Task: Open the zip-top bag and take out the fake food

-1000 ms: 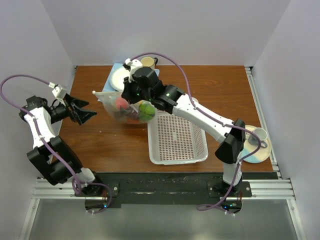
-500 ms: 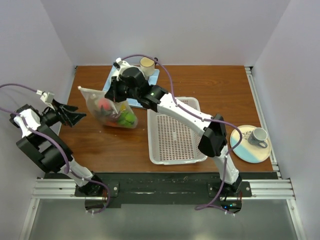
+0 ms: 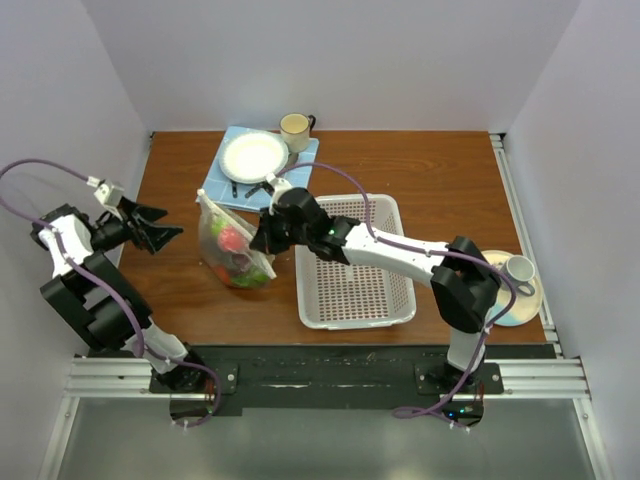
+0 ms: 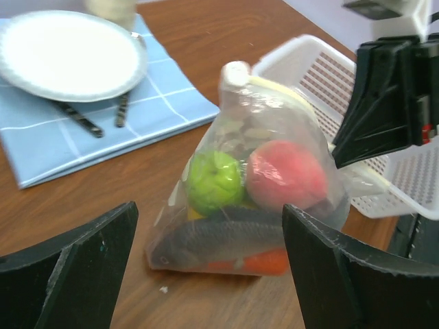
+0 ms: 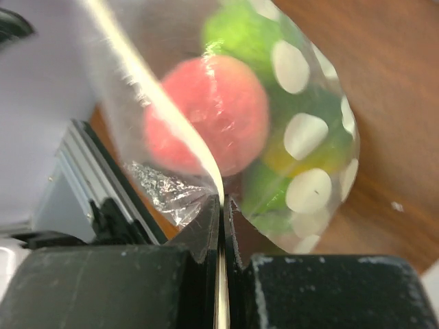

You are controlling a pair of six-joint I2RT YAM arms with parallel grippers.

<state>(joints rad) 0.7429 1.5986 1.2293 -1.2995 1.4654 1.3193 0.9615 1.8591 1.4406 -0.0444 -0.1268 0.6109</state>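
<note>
The zip-top bag [image 3: 232, 248] stands on the table left of the white basket, with the fake food inside. My right gripper [image 3: 262, 240] is shut on the bag's zip edge [image 5: 206, 164]. The right wrist view shows a red fruit [image 5: 209, 113] and green pieces [image 5: 309, 137] through the dotted plastic. My left gripper [image 3: 160, 232] is open and empty, left of the bag and apart from it. The left wrist view shows the bag [image 4: 254, 185] holding a green apple [image 4: 214, 180], a red fruit [image 4: 285, 173], a dark eggplant [image 4: 226, 236] and an orange piece [image 4: 264, 262].
A white perforated basket [image 3: 352, 262] lies right of the bag. A blue cloth [image 3: 225, 182] with a white plate [image 3: 253, 156] and a cup [image 3: 295, 127] sits at the back. A plate with a cup [image 3: 508, 285] is at the right edge.
My right gripper has brought the bag nearer and to the right, down beside the basket. My left gripper has barely moved and stays open.
</note>
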